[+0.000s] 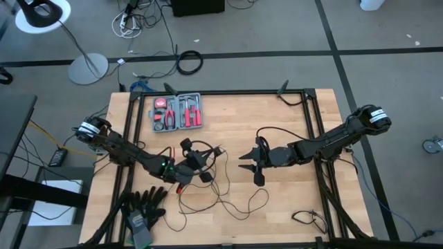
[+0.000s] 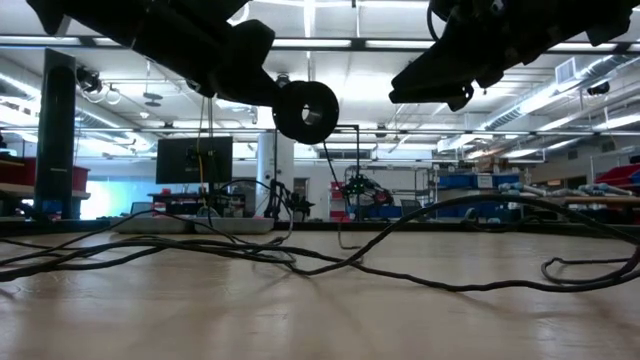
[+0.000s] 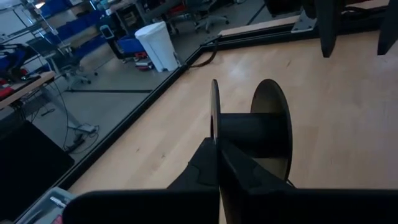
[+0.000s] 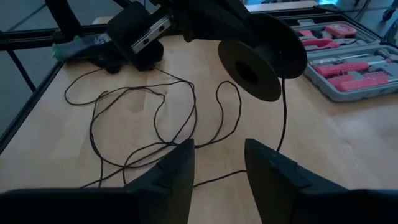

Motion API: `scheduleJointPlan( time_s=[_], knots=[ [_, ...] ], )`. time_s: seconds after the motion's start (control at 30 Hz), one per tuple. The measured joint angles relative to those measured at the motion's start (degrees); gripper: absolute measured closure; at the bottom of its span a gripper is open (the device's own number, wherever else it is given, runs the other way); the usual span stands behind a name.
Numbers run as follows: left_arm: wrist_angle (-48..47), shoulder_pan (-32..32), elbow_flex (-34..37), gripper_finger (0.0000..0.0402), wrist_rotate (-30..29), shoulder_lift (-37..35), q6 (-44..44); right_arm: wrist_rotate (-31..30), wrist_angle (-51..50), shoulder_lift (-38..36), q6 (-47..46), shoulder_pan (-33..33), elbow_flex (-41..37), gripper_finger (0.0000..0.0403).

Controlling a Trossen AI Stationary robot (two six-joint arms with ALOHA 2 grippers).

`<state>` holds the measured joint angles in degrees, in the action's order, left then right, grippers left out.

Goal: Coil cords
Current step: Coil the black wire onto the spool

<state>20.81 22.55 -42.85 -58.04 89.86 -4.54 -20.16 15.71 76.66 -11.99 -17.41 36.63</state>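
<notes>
I hold the black spool (image 4: 264, 59) in the air with the left gripper (image 3: 217, 165), the jaws clenched on one flange; in the high view it sits a little left of the centre of the frame, above the wooden bench (image 1: 284, 214). The thin black cord (image 4: 161, 118) is mostly not wound yet: it lies in loose loops on the bench, in the lower middle of the high view, and one strand rises from the bench up to the spool. The right gripper (image 4: 217, 165) is in the centre of the high view, facing the spool from the right side with a gap between them, and its jaws stand released with nothing between them. So I judge the step in hand is the start of winding, with almost all of the cord left to do. The next move, I think, calls for the right gripper to go down to the strand near the spool, pinch it and lead it around the core while the left keeps the spool steady. The loops cross each other, so they could tangle when I pull. The grey tool case (image 1: 177, 113) at the upper left of the bench is well apart.
</notes>
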Motion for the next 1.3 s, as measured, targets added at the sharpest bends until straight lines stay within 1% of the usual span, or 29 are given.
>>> scheduleJointPlan(
  time_s=[0.13,0.23,0.3,0.4,0.47,0.53,0.6,0.7,0.77,0.83,0.9,0.93,1.0,1.1,1.23,1.3],
  knots=[
    [0.0,0.0,0.0,0.0401,0.0,0.0,-0.1,0.0,0.0,0.0,-0.5,0.0,0.0,0.0263],
    [0.2,0.0,0.0,0.0401,0.0,0.0,-0.9,0.0,-0.3,0.0,-3.6,0.0,0.0,0.0263],
    [0.5,-0.1,0.2,0.0401,-0.9,0.0,-3.0,0.0,-1.7,0.0,-6.0,0.0,0.0,0.0263],
    [5.9,-0.5,3.5,0.0401,-1.8,0.0,-6.8,0.0,-2.5,0.0,-9.1,-0.7,-0.9,0.0264],
    [12.5,-0.6,7.4,0.0401,-1.7,0.0,-7.9,0.0,-0.7,0.0,-10.6,-1.9,-2.8,0.0266],
    [21.9,-0.5,11.7,0.0401,-0.1,0.0,-8.0,0.0,1.7,0.0,-12.4,-3.3,-5.0,0.0269],
    [33.6,-0.5,16.5,0.0401,3.4,0.0,-7.4,-0.9,5.2,0.0,-14.5,-4.7,-7.4,0.0273],
    [50.5,-1.5,23.3,0.0401,11.2,0.0,-5.5,-3.1,10.8,0.0,-16.4,-6.5,-11.3,0.0278],
    [58.2,-2.7,27.1,0.0401,15.6,0.0,-4.9,-5.0,14.9,0.0,-17.1,-7.3,-13.4,0.028],
    [63.6,-3.9,29.4,0.0401,17.5,0.0,-4.8,-8.8,16.4,0.0,-19.8,-7.1,-15.0,0.0283],
    [65.5,-4.9,30.2,0.0401,17.7,0.0,-4.8,-12.0,16.5,0.1,-22.4,-5.8,-15.5,0.0285],
    [65.4,-5.4,30.0,0.0401,17.8,0.0,-4.7,-12.1,16.7,0.4,-22.7,-4.9,-15.4,0.0286],
    [65.0,-6.3,28.9,0.0401,17.8,0.0,-3.7,-10.8,16.6,2.3,-22.2,-3.0,-14.2,0.0287],
    [63.6,-7.4,26.1,0.0401,16.6,0.0,0.7,-7.6,16.9,7.4,-19.7,-0.8,-10.0,0.029],
    [63.6,-8.3,22.7,0.0401,14.0,0.0,7.5,-7.2,16.4,15.6,-13.7,0.6,-4.1,0.0294],
    [63.2,-8.6,22.1,0.0401,13.6,0.0,8.9,-7.1,16.5,18.4,-11.3,1.0,-1.8,0.0297]
  ],
)
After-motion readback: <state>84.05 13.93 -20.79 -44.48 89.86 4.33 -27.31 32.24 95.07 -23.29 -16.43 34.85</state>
